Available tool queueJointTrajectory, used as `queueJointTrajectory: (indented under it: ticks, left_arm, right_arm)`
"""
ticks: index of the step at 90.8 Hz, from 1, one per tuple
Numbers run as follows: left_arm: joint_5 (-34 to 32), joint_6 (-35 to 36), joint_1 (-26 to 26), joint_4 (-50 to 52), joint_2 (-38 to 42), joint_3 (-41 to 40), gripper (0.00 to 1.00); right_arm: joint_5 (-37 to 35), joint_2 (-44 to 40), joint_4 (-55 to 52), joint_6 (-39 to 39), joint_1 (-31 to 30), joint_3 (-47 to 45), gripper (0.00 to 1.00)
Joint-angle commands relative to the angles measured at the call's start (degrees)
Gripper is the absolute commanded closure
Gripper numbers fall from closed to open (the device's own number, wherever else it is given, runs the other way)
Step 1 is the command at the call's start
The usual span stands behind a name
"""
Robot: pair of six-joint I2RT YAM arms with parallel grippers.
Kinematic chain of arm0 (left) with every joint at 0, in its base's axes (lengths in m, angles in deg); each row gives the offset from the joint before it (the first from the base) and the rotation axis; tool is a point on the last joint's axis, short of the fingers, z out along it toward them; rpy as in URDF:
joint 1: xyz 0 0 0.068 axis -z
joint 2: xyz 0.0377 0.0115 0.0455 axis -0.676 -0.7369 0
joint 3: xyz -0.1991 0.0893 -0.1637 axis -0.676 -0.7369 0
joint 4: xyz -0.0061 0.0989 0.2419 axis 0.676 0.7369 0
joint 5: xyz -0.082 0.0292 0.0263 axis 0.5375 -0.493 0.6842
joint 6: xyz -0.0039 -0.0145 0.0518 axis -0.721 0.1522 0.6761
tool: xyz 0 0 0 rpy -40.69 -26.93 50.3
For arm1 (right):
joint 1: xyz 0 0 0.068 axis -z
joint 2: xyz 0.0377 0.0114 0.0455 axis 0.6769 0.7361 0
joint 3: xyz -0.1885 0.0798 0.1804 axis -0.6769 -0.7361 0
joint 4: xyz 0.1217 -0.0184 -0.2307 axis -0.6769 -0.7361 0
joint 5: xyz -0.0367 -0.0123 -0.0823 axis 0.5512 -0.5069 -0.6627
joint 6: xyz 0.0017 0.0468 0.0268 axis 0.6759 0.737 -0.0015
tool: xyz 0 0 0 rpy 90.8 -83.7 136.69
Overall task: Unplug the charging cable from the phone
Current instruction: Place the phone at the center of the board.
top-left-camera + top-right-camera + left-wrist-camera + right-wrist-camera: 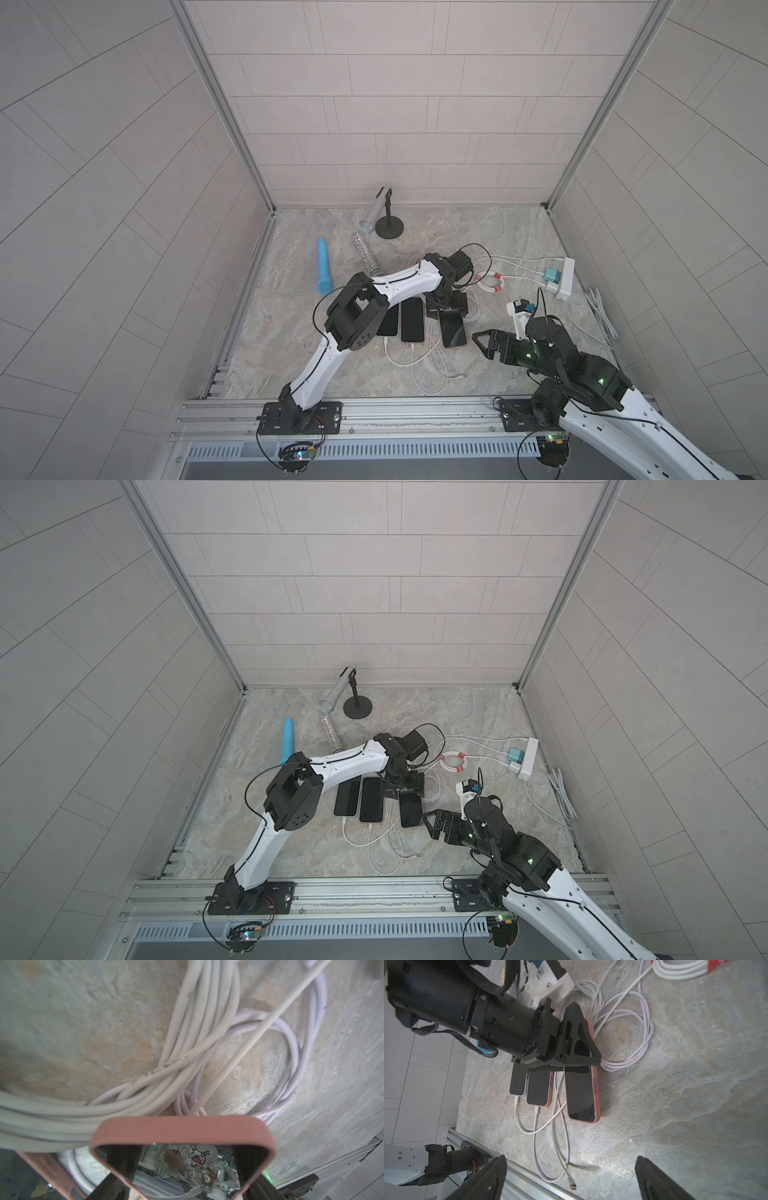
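Note:
Three phones lie side by side on the stone table. The rightmost phone [453, 332] [409, 812] [581, 1093] has a pink case [178, 1130]. My left gripper [446, 305] [571, 1043] is shut on this phone's far end, with one finger at each long side. A white charging cable's plug [572, 1187] [462, 376] lies loose on the table by the front rail, apart from that phone. My right gripper [488, 343] [571, 1176] hovers open just right of the phone, above the loose plug and holding nothing. The middle phone [412, 320] and the left phone [388, 324] have white cables in their near ends.
A white power strip [566, 278] with chargers sits at the right. A coiled cable with red ties [490, 282] lies beside it. More cable loops [207, 1022] lie behind the phones. A blue tube [323, 266], a glitter microphone [365, 253] and a stand [389, 228] are at the back left.

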Motion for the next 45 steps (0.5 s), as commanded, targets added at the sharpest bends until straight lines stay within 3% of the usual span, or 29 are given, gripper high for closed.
queueJointTrajectory:
  ticks: [1,45]
  left_arm:
    - [-0.07,1.9,0.37,1.34,-1.23,1.24,0.84]
    - [-0.37,2.32,0.37,0.68,0.7,1.47,0.44]
  right_arm:
    - [0.18,-0.44,0.37,-0.82,0.24,-0.08,0.0]
    - [0.69,-0.46,0.25,-0.95,0.27,0.69,0.0]
